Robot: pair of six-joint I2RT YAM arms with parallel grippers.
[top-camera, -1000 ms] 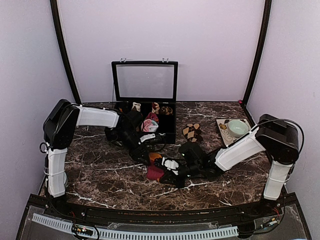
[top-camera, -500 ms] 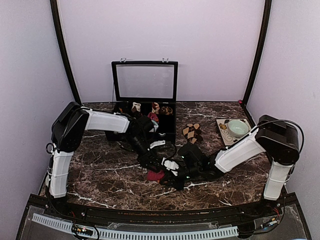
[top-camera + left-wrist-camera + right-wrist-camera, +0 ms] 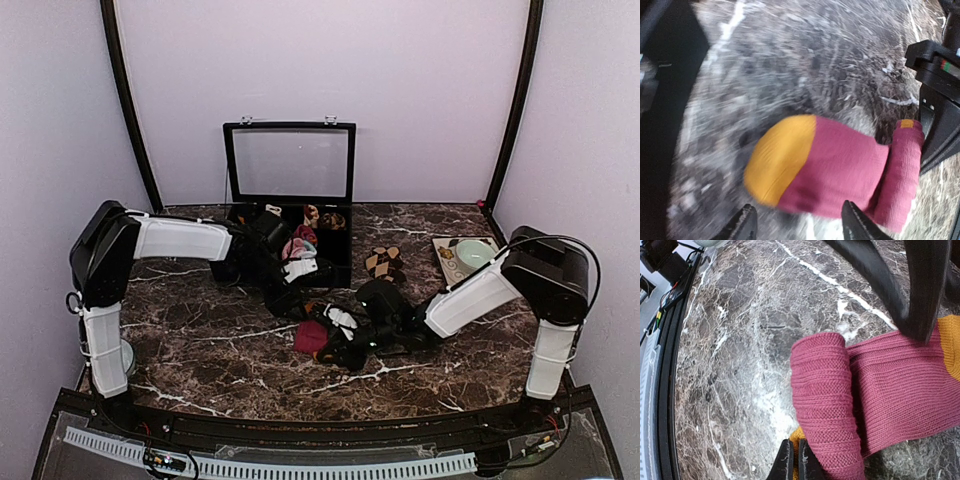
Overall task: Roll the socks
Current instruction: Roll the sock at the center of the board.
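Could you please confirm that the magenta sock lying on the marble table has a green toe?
Not quite: the magenta sock does lie on the marble table, but its toe is orange, not green, as the left wrist view shows.

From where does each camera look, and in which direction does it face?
Top: above and behind the robot, facing down toward the back wall; left arm and right arm show.
Left wrist: on the left arm, facing down at the sock; left fingers, apart, at the bottom.
Right wrist: low over the table, facing the sock's roll; right fingers, shut, at the bottom.
Shared: both wrist views show the magenta sock.
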